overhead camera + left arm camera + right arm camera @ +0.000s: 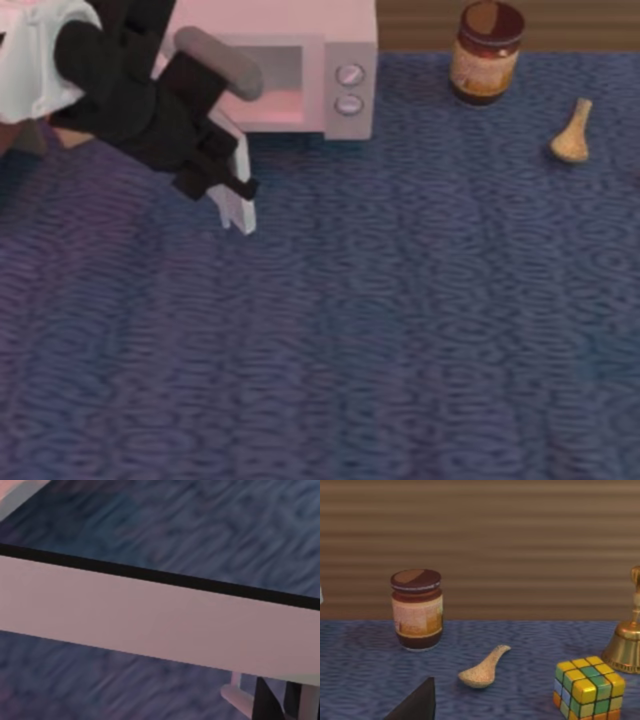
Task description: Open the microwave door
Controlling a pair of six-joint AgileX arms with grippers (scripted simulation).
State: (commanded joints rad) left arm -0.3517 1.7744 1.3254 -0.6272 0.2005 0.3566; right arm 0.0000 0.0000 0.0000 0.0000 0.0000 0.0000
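The white microwave [290, 18] stands at the table's back, left of centre, with two round knobs [350, 89] on its right-hand panel. Its cavity [272, 82] is exposed. The microwave door [243, 212] is swung out toward the front and seen edge-on. My left gripper [238, 186] sits at the door's outer end. In the left wrist view the door [150, 615] fills the frame as a broad white band, and the left gripper [280, 702] is shut on the pale bar handle [237, 697]. Of my right gripper, out of the top view, only one dark finger [420, 705] shows, with nothing held.
A brown-lidded jar [486, 50] stands at the back right, also seen from the right wrist [416, 610]. A beige spoon [572, 135] lies in front of it. A colour cube [587, 687] and a brass bell [627, 640] stand farther right.
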